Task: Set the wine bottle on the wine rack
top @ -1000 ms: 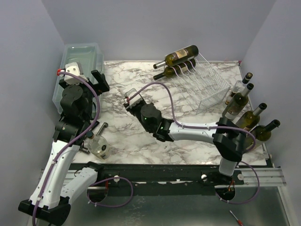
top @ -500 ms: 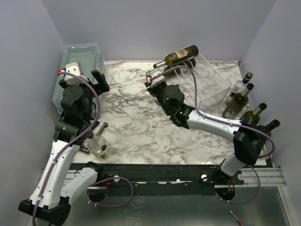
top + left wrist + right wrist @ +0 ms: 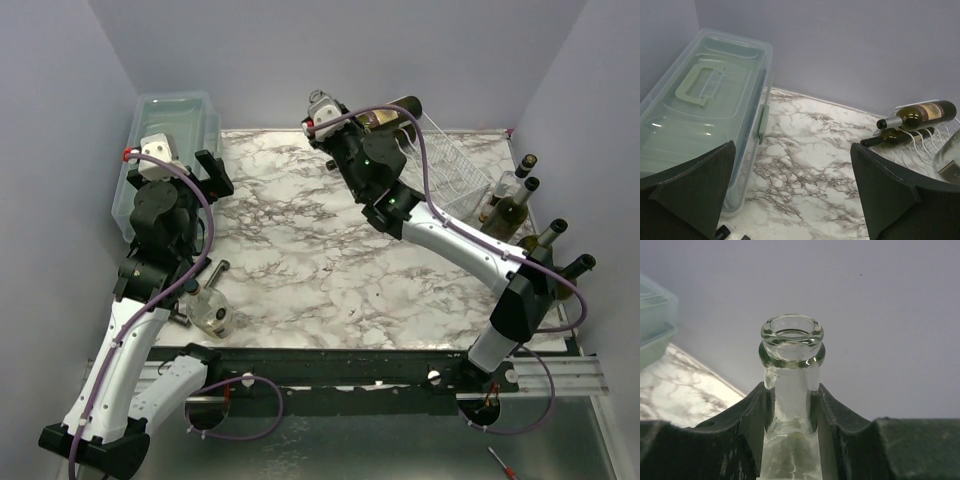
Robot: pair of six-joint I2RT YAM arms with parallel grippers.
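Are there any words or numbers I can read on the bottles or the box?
No text here can be read.
On the top bottle lying on the wine rack: a beige label, too blurred to read.
On the standing bottles: labels too small to read.
On the plastic bin: no writing shows.
On the clear bottle between the right fingers: its neck is bare.
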